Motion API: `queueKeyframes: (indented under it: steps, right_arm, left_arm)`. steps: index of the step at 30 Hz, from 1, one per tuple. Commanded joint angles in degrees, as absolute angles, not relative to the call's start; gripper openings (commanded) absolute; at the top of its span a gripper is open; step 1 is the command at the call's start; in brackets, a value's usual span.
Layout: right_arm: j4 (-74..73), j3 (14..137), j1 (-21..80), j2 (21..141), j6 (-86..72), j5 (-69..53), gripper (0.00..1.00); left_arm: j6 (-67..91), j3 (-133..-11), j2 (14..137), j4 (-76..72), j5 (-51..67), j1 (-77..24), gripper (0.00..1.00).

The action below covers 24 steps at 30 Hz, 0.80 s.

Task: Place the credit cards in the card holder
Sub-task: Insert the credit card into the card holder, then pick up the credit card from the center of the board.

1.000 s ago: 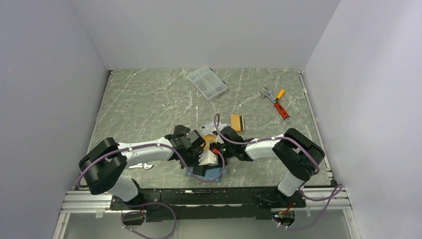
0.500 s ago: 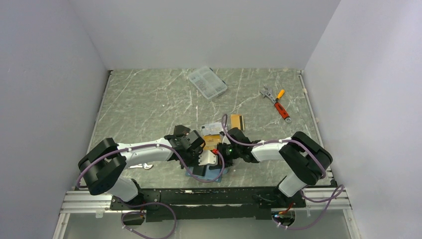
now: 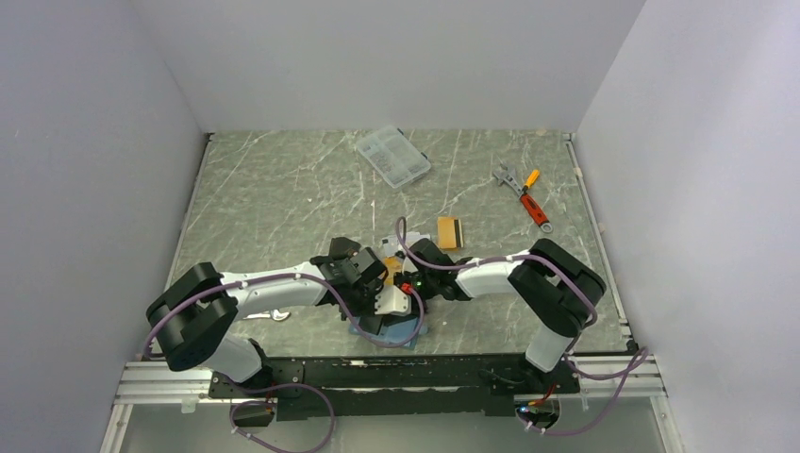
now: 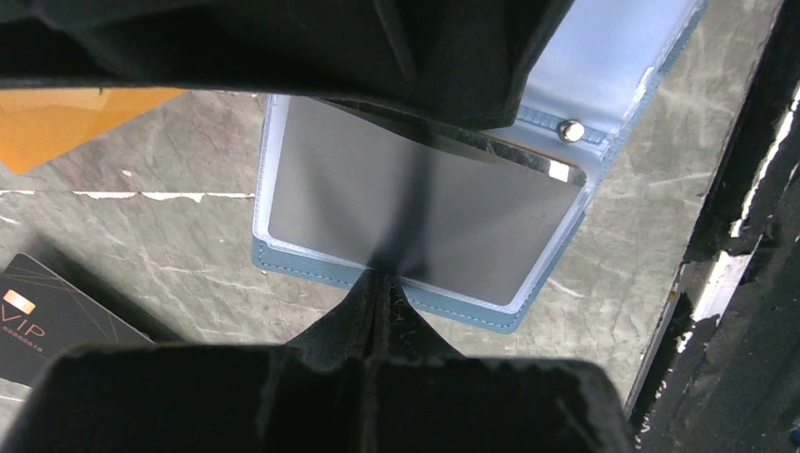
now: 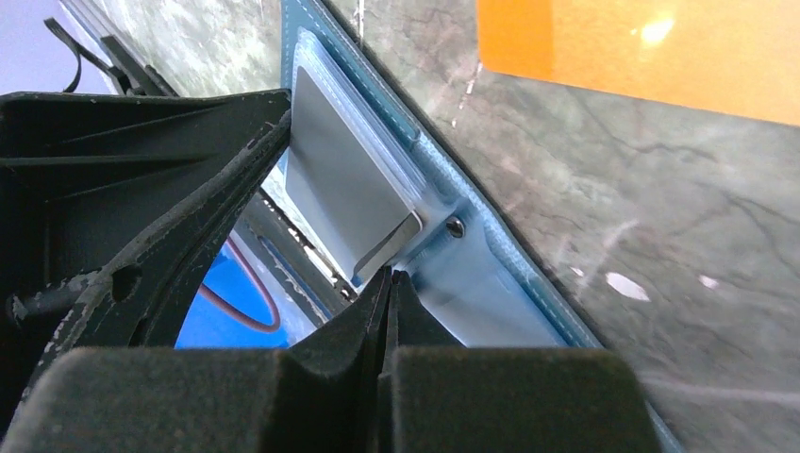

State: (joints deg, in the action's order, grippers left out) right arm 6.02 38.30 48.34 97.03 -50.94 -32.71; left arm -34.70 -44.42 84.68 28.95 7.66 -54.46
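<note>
A: Top view?
B: Card holder [image 3: 406, 332] open, under both wrists.
A: Left wrist?
B: My left gripper [image 4: 382, 283], clenched empty, at its near edge; silver card [image 4: 330, 179] inside.
A: Right wrist?
B: My right gripper [image 5: 389, 278], clenched empty, nearest that card's corner beside the snap [image 5: 456, 226].

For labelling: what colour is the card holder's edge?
Teal-blue; card holder shows best in left wrist view.
</note>
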Motion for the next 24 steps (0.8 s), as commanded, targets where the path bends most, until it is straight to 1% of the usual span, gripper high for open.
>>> queueKeyframes:
  steps: [1,7,12,13,15,17,20,22,24]
  right_arm:
    - [6.87,42.33,49.30,98.76,-49.66,-32.91,0.00]
    - [0.63,39.34,44.70,93.06,-46.63,-32.41,0.00]
    - [-7.45,38.44,37.56,84.26,-41.86,-32.05,0.15]
    - [-8.29,38.60,36.23,82.62,-41.29,-32.26,0.20]
    - [-9.70,39.59,34.52,81.16,-40.34,-32.50,0.27]
    - [-11.23,41.61,33.58,80.94,-39.09,-31.85,0.32]
    - [-13.37,45.37,32.45,82.84,-37.07,-30.21,0.37]
    - [-13.70,47.58,31.82,84.20,-36.62,-28.97,0.42]
    - [-13.84,49.10,31.33,84.98,-36.57,-26.86,0.46]
  left_arm:
    - [-34.82,-41.62,85.62,33.45,11.26,-54.93,0.00]
    - [-34.94,-42.66,83.47,35.48,13.56,-54.30,0.00]
    - [-34.77,-46.28,79.42,40.17,16.57,-49.72,0.00]
    - [-34.66,-47.15,78.59,40.96,17.02,-48.57,0.01]
    - [-34.21,-48.93,76.75,42.25,16.61,-46.82,0.05]
    - [-33.62,-50.33,74.99,42.48,15.09,-45.82,0.09]
    - [-33.34,-52.42,74.08,42.03,13.45,-44.31,0.17]
    - [-33.04,-54.55,74.89,41.64,12.65,-43.49,0.18]
    - [-33.13,-57.13,75.98,41.21,12.63,-42.26,0.17]
